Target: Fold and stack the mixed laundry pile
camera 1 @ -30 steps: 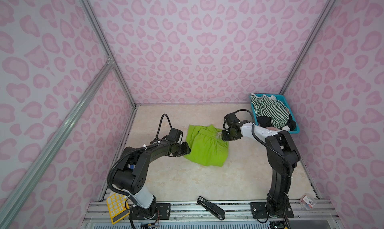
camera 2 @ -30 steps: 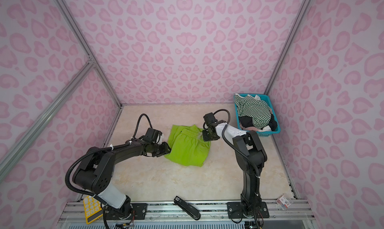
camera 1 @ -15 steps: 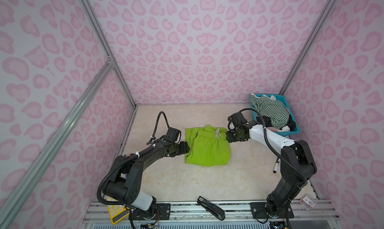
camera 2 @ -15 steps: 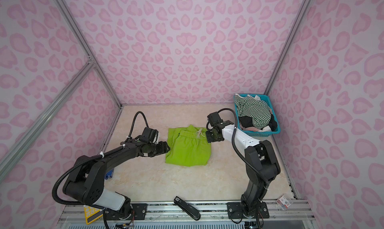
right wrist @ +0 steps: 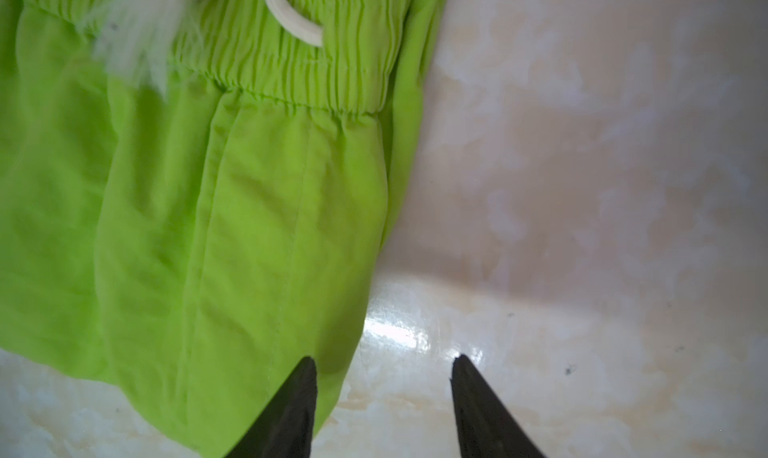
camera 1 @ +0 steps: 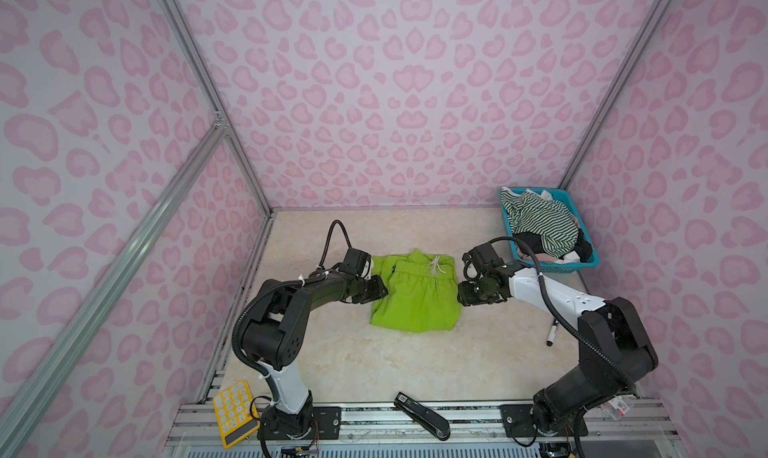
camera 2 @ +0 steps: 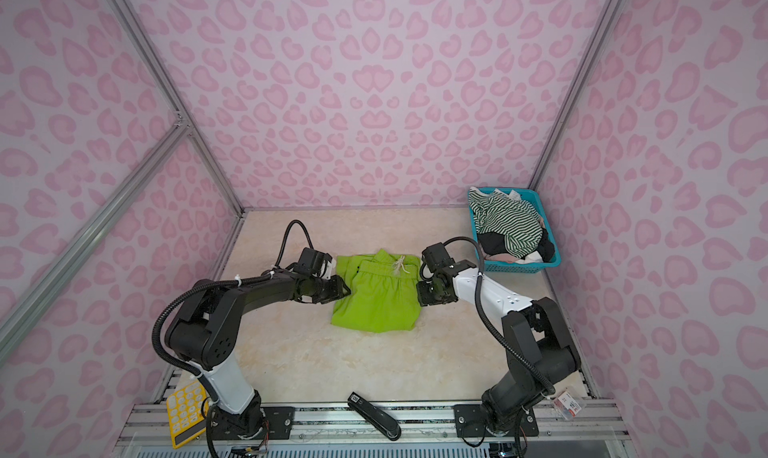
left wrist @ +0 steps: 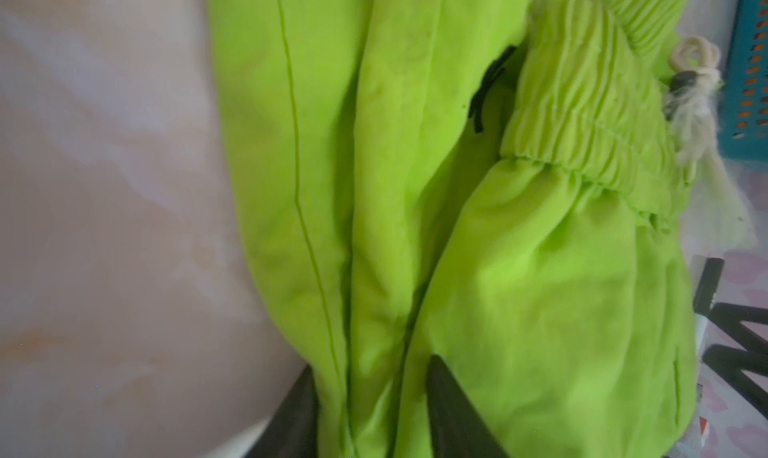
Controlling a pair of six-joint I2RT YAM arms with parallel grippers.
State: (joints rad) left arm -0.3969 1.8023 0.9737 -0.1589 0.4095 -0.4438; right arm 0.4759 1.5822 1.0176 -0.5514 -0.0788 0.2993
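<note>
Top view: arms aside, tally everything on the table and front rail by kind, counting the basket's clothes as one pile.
lime-green shorts: 1
clothes pile in the basket: 1
teal basket: 1
marker pen: 1
yellow calculator: 1
black stapler: 1
small labelled tag: 1
Total: 7

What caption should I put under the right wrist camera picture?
Open right gripper at the edge of lime-green shorts lying on a pale marbled table.
</note>
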